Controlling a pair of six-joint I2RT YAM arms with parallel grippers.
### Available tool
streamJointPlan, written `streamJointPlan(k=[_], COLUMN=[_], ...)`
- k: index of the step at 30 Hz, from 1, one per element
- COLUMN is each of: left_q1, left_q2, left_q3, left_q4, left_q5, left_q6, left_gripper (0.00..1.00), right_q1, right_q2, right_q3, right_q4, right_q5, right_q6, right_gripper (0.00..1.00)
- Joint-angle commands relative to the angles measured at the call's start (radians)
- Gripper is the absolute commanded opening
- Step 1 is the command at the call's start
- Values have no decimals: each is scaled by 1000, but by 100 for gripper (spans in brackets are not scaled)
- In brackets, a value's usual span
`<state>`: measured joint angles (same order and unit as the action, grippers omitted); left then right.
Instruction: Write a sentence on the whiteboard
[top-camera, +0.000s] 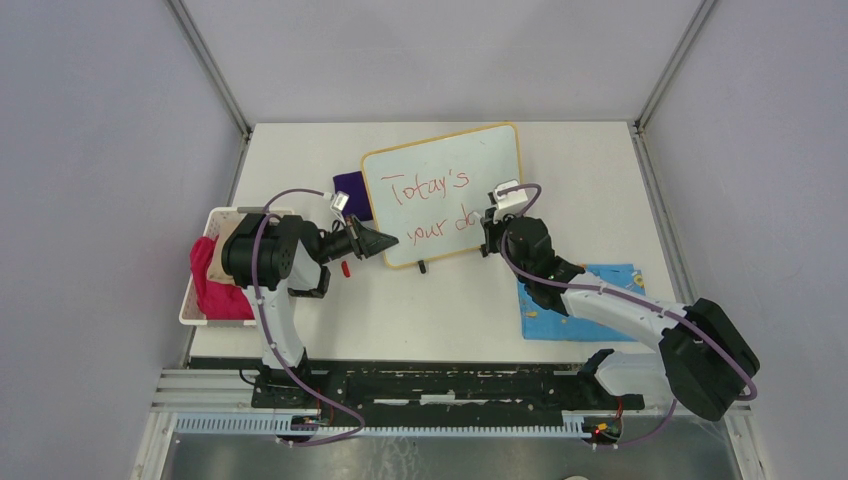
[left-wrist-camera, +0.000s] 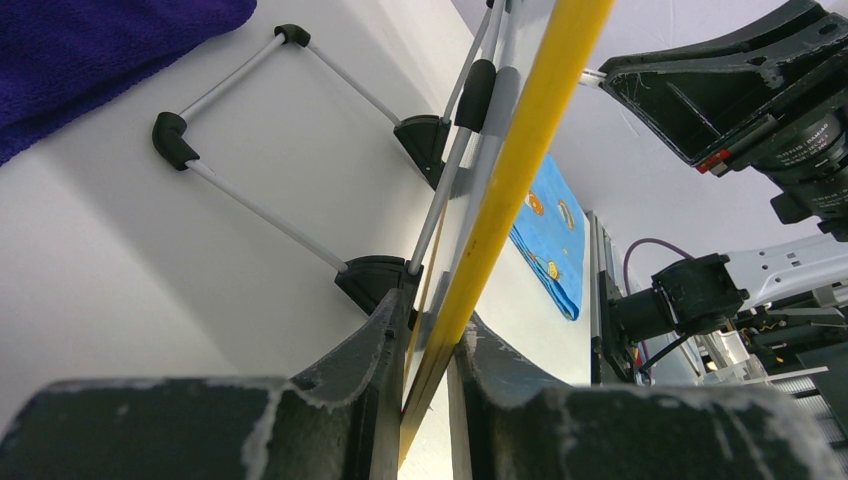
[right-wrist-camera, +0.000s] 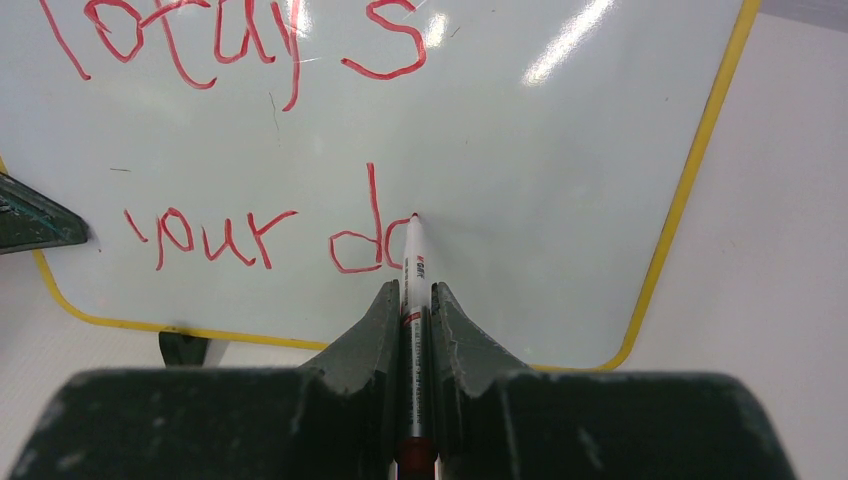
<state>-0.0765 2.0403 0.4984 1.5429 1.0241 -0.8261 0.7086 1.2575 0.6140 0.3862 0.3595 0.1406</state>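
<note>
The whiteboard (top-camera: 445, 170) with a yellow frame stands tilted mid-table. Red writing (top-camera: 430, 187) on it reads "Totay's" over "your da", the last letter partly hidden by my right arm. My left gripper (top-camera: 390, 243) is shut on the board's lower left edge; in the left wrist view the yellow frame (left-wrist-camera: 500, 190) runs between its fingers (left-wrist-camera: 370, 350). My right gripper (top-camera: 487, 232) is shut on a white marker (right-wrist-camera: 412, 270) whose tip touches the board (right-wrist-camera: 560, 150) at the end of "da" (right-wrist-camera: 365, 245).
A purple cloth (top-camera: 348, 190) lies behind the board's left side. A blue patterned cloth (top-camera: 580, 285) lies at the right. A white basket (top-camera: 200, 285) with a pink cloth stands at the left edge. A small red item (top-camera: 346, 268) lies under the left gripper.
</note>
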Motion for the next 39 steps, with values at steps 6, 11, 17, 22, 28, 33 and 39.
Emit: streamJointPlan(k=[6, 11, 17, 22, 28, 33, 39], left_q1=[-4, -4, -4, -5, -5, -5, -4], left_q2=[32, 31, 32, 32, 31, 32, 32], left_q3=[-3, -3, -1, -3, -3, -3, -1], left_q4=[150, 150, 151, 151, 150, 150, 151], left_q5=[-18, -19, -18, -18, -18, -18, -17], left_q6=[-45, -45, -45, -45, -45, -45, -47], left_gripper=[2, 2, 2, 2, 2, 2, 2], right_q1=[-8, -10, -9, -10, -9, -11, -12], right_q2=[20, 16, -1, -14, -30, -59, -66], right_q3=[28, 7, -33, -61, -76, -77, -42], right_q4=[45, 45, 48, 50, 45, 53, 52], right_q5=[2, 2, 1, -7, 11, 30, 23], right_q6=[-4, 2, 13, 21, 18, 16, 9], right_gripper=[0, 0, 0, 0, 0, 0, 0])
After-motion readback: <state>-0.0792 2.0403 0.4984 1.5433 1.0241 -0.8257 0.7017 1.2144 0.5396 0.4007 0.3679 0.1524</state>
